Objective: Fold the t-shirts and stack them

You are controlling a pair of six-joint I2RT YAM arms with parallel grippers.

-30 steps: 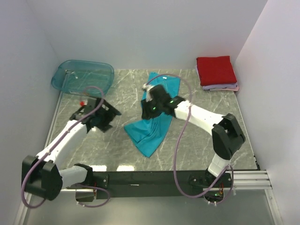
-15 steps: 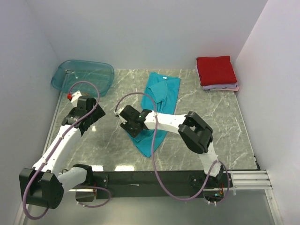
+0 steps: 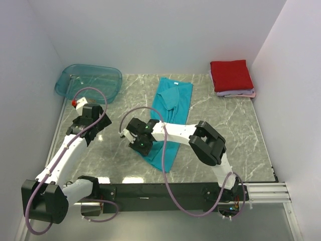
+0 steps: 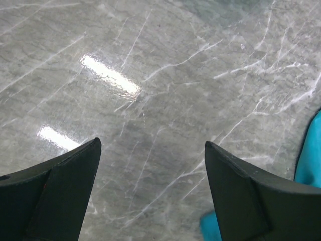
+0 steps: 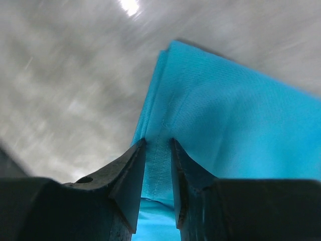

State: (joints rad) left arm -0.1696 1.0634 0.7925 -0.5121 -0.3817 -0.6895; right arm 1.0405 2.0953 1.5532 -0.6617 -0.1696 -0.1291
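I have the right gripper [image 5: 158, 143] pinched narrowly on the folded edge of the teal t-shirt [image 5: 225, 115]. My left gripper [image 4: 150, 150] hangs wide apart above the marble table [image 4: 150, 65], holding nothing

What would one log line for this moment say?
right gripper: pinching teal t-shirt edge | left gripper: open over table | folded stack: far right corner

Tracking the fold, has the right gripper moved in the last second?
Yes. The right gripper moved left and down the top view, farther from the red folded t-shirt, along the teal t-shirt.
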